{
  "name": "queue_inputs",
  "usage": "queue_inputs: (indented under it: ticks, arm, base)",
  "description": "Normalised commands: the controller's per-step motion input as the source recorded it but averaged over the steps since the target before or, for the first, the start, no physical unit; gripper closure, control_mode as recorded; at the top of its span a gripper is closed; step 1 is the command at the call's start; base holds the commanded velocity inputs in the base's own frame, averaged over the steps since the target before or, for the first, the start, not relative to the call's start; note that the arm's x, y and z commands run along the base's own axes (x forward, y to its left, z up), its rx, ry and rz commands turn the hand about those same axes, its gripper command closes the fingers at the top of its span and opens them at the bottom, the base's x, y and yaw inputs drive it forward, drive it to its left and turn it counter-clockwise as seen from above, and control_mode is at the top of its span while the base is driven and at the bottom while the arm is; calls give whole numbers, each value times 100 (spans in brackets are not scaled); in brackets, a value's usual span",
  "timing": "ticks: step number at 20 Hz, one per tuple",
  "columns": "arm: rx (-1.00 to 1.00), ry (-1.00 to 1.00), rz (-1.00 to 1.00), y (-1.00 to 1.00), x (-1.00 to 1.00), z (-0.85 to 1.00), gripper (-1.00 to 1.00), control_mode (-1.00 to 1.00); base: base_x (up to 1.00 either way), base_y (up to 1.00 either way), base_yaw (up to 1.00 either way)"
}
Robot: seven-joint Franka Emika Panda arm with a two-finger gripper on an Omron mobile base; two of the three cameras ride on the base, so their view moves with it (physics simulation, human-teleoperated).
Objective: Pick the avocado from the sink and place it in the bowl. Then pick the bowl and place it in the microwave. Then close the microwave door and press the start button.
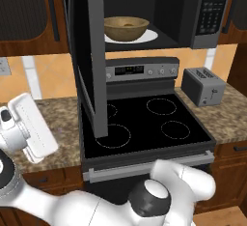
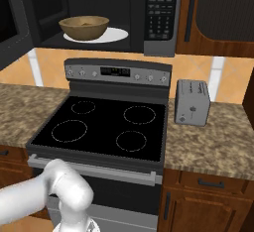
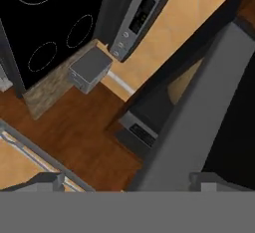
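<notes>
The microwave (image 1: 164, 7) hangs open above the stove. Inside it, the tan bowl (image 1: 126, 28) (image 2: 84, 27) sits on the white turntable plate. A small lump inside the bowl may be the avocado, too faint to be sure. The microwave door (image 1: 91, 61) swings far out toward me, and its grey edge (image 3: 199, 112) runs diagonally through the hand view. My gripper (image 3: 133, 182) is open and holds nothing, with that edge lying beyond its fingertips (image 3: 47, 181). The white hand (image 1: 31, 126) hovers left of the door, over the counter. The button panel (image 1: 212, 3) (image 2: 159, 13) is on the microwave's right. The sink is out of view.
A black stove (image 1: 144, 123) (image 2: 104, 122) with a silver control strip stands under the microwave. A grey toaster (image 1: 202, 86) (image 2: 192, 102) sits on the granite counter to its right. Wooden cabinets flank the microwave. My arm's elbow (image 1: 154, 196) fills the low foreground.
</notes>
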Motion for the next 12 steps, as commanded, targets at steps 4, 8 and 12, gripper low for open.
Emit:
queue_inputs:
  ticks: [4, 8, 12]
  arm:
    - [0, -9, -45, -64, 11, 39, -100, -100]
    - [0, -4, -36, -92, 4, 24, -100, -100]
    - [1, -5, -15, -100, 0, 11, -100, -100]
  base:
    - [0, 0, 0]
    - [0, 0, 0]
    - [0, 0, 0]
